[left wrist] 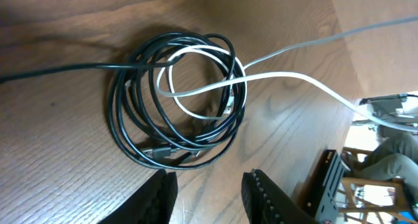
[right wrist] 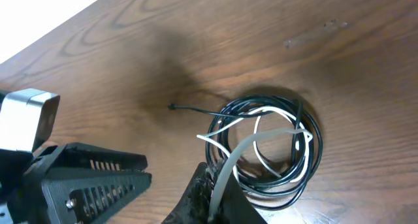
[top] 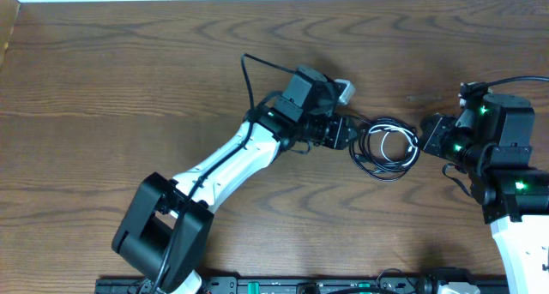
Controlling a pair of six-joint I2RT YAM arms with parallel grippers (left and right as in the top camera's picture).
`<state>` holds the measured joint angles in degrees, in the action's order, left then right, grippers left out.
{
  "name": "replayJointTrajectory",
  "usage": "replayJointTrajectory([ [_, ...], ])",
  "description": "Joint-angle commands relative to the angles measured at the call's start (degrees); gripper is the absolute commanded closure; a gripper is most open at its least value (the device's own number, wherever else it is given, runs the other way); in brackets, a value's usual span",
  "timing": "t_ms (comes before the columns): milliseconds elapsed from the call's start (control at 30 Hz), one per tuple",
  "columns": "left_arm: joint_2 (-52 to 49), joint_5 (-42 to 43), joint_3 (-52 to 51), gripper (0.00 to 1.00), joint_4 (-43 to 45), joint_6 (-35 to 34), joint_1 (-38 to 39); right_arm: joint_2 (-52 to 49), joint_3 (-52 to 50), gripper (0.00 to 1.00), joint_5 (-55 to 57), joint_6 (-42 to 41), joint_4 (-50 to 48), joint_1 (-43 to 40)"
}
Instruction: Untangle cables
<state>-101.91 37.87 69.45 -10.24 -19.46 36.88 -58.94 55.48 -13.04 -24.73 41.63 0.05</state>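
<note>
Left tool [left wrist: 209,185] and right tool [right wrist: 215,188] flanking the black cord [left wrist: 119,127] and white cord [left wrist: 307,80], tangled on the wooden tabletop [top: 129,71]
Left tool released, its fingers parted and empty, just beside the edge of the loops; right tool clenched on the white cord, which runs from its fingers into the tangle. The black cord lies in several loose loops flat on the tabletop between the two tools, the white cord threaded through them; one black end trails away across the wood

Wooden table [top: 129,63], coiled black cable [left wrist: 117,119], white cable [left wrist: 294,76] looped through it
</note>
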Motion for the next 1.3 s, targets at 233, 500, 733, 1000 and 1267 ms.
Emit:
replayJointTrajectory([
  [233, -5.1, -8.9, 0.0, 0.59, 2.2, 0.5, 4.0, 0.0, 0.0, 0.99, 0.7, 0.6, 1.0, -0.1],
  [500, -12.1, -9.0, 0.0, 0.59, 9.3, -5.1, 4.6, 0.0, 0.0, 0.99, 0.7, 0.6, 2.1, -0.1],
  [733, -13.8, -9.0, 0.0, 0.58, 11.9, -6.8, 4.9, 0.0, 0.0, 0.99, 0.7, 0.6, 3.0, -0.1],
  [1000, -13.8, -13.2, 0.0, 0.58, 12.5, -6.8, 7.1, 0.1, 0.0, 0.99, 0.7, 0.6, 3.1, -0.1],
  [1267, -13.8, -17.2, 0.0, 0.58, 13.2, -6.8, 7.8, 0.1, 0.0, 0.99, 0.6, 0.6, 4.3, -0.1],
])
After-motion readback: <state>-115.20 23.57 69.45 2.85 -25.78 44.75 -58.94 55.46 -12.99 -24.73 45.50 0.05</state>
